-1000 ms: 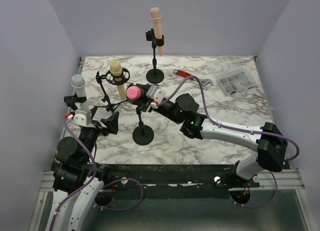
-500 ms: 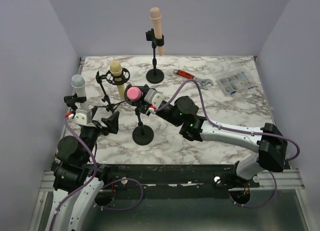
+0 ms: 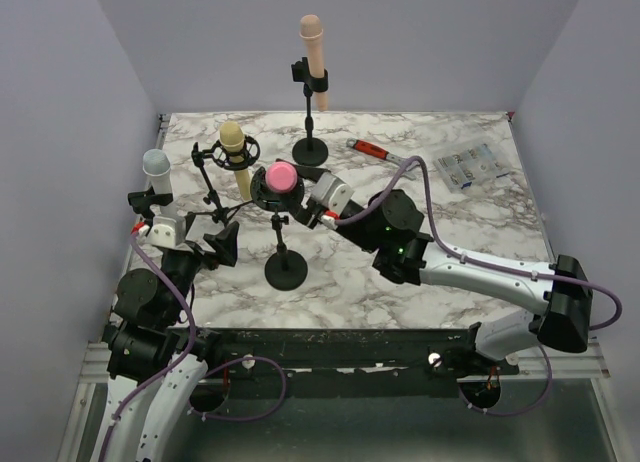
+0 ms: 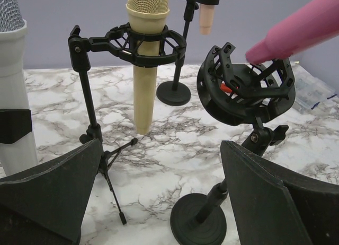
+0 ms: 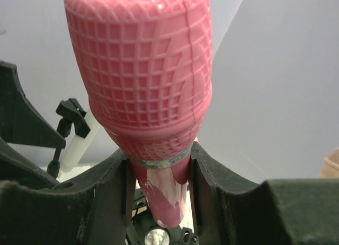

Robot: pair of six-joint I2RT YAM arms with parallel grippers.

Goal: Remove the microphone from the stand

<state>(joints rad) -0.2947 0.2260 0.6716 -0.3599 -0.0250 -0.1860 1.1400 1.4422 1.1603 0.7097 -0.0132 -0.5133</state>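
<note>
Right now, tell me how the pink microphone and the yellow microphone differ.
The pink microphone is tilted; the yellow microphone stands upright. The pink microphone is clamped in the right gripper; no gripper touches the yellow microphone. The pink microphone's tail sits at the rim of its shock mount, while the yellow microphone passes fully through its own. Both have grille heads.
</note>
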